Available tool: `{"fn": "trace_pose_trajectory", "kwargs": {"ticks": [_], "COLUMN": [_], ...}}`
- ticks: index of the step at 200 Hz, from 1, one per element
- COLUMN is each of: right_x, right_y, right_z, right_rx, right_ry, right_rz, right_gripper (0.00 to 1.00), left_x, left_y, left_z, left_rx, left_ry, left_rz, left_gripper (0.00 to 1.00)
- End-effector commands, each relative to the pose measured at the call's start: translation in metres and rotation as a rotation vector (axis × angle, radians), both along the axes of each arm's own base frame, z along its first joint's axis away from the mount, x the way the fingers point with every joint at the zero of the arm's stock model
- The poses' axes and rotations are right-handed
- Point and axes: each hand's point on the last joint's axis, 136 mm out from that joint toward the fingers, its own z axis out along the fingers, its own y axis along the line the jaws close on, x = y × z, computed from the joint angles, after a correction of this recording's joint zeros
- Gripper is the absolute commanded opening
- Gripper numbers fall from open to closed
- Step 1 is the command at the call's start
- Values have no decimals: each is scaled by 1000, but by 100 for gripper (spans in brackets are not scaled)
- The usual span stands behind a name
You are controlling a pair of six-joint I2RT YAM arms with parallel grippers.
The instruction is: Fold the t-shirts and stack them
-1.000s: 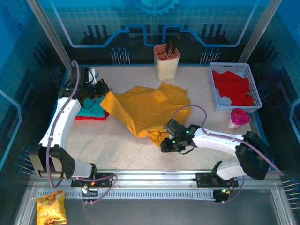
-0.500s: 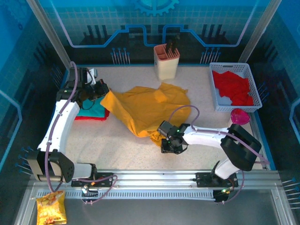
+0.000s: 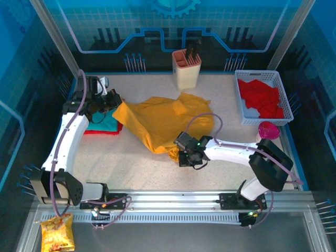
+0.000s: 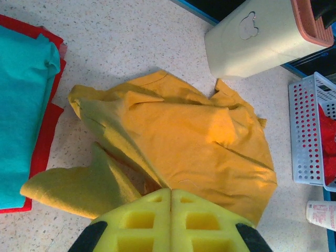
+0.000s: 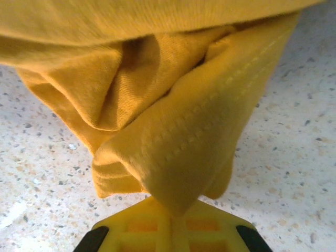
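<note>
My left end effector [image 4: 170, 210] is closed, pinching the left corner of the yellow tee [image 3: 168, 121]. Just beside it the teal tee [image 4: 21, 105] lies folded on the red tee [image 4: 44, 142]. The yellow tee sprawls crumpled mid-desk. At its near edge my right end effector [image 5: 172, 226] is clamped on a bunched, stitched hem, which my wrist view shows close up. From above, the speckled desk [image 3: 131, 163] also carries a beige holder [image 3: 186, 73], a basket [image 3: 257, 73] of red cloth and a pink cup [image 3: 268, 131]. Blue panelled walls [image 3: 236, 21] surround it.
</note>
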Motion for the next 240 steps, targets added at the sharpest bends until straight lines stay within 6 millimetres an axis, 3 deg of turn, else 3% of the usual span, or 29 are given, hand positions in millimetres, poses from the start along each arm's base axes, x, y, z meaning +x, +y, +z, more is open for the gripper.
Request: {"fn": "trace_pose_trajectory", "kwargs": {"ticks": [1, 39, 45, 113, 136, 164, 205, 240], "right_x": [15, 38, 47, 87, 84, 71, 62, 66], "right_y": [-22, -87, -92, -161, -173, -178, -193, -200], "right_z": [30, 90, 112, 296, 354, 424, 467, 480], "right_rx": [-4, -14, 11, 5, 36, 126, 94, 60], "right_ry": [-90, -247, -292, -793, -943, -1151, -1272, -1305], "right_rz": [-52, -146, -157, -203, -229, -246, -281, -313], "right_gripper": [0, 0, 0, 0, 0, 0, 0, 0], "left_x": [-8, -14, -16, -50, -64, -78, -75, -55], "left_y": [-2, -10, -12, -27, -39, -39, -45, -43], "left_z": [9, 41, 50, 197, 247, 300, 338, 334], "left_rx": [-19, -59, -75, -150, -220, -223, -266, -297], "left_ry": [-20, -81, -96, -437, -537, -679, -741, -715], "left_rz": [-23, -51, -60, -124, -180, -194, -235, -217], "left_gripper": [0, 0, 0, 0, 0, 0, 0, 0]}}
